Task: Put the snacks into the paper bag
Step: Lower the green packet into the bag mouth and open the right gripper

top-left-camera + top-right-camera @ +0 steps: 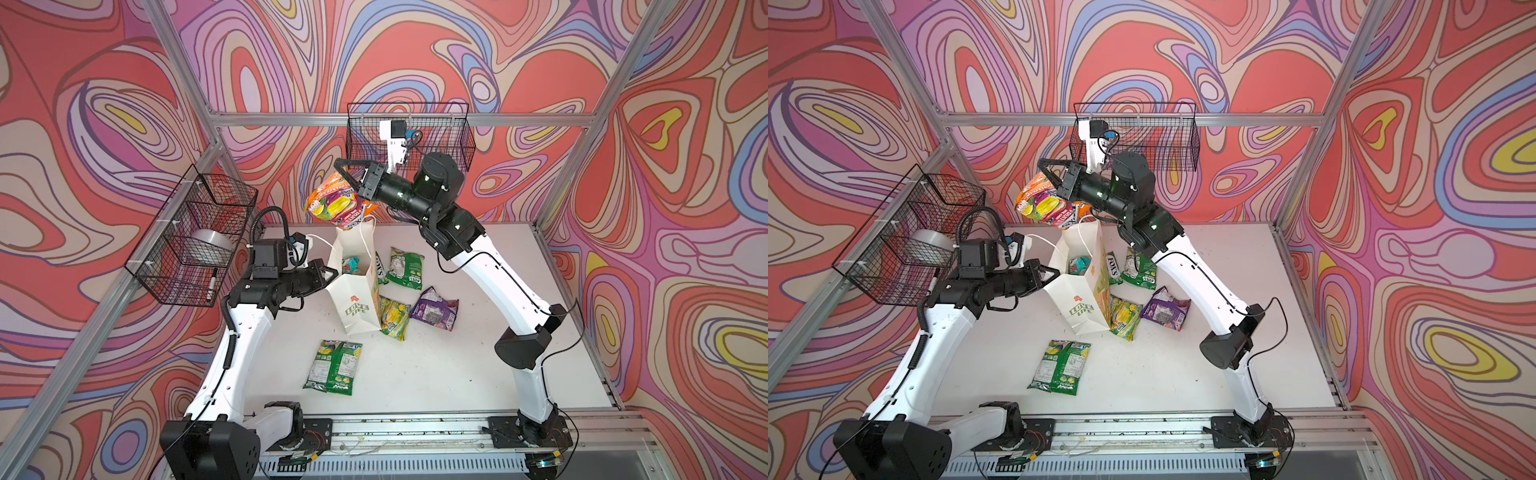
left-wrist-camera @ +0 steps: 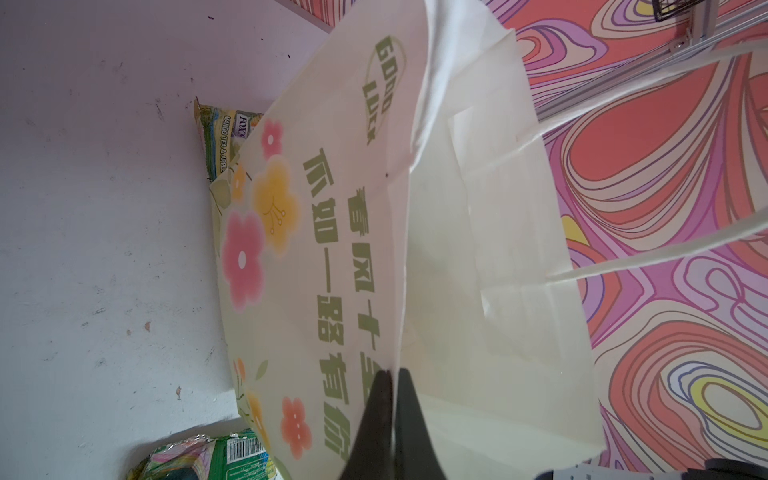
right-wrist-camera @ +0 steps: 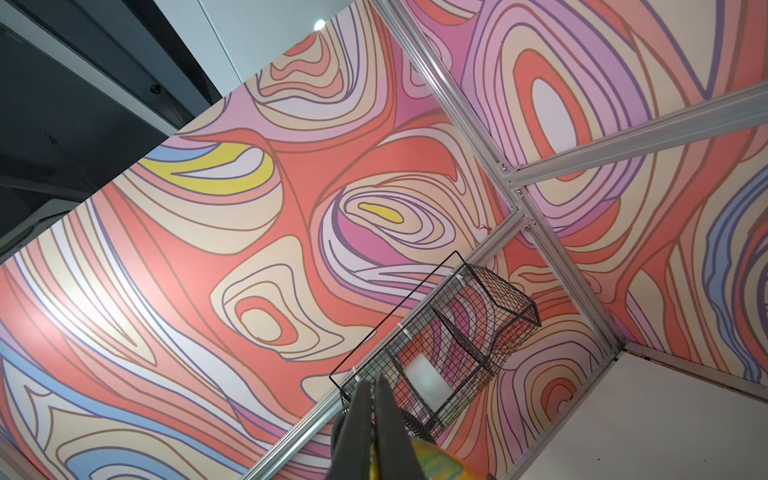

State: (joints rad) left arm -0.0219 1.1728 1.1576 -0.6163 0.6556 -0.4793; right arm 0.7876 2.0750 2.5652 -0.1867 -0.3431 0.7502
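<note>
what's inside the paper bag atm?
One teal-pink packet shows through the open mouth in both top views. The rest of the interior is hidden by the walls of the bag. The orange packet hangs over the mouth, not yet in.

Paper bag (image 1: pixel 353 299): white, with green "LOVE LIFE" lettering and small orange flower on narrow side. Left wrist view shows pink, yellow and orange blossoms with olive-green characters on broad face.
Orange packet (image 1: pixel 332 203): orange, with purple and lime fruit print.
Teal-pink packet (image 1: pixel 352 266): teal, pink.
Green packets (image 1: pixel 334 368) near table's front edge: green, yellow accents, white label panels.
Yellow-green packet (image 1: pixel 395 318): yellow-green.
Purple packet (image 1: pixel 434 309): purple, pink trim.
Table (image 1: pixel 457 395): white, grey scuffs.
Walls (image 1: pixel 665 166): coral, pink, lilac, blue and yellow swirls.
Wire baskets (image 1: pixel 195 241): black.
</note>
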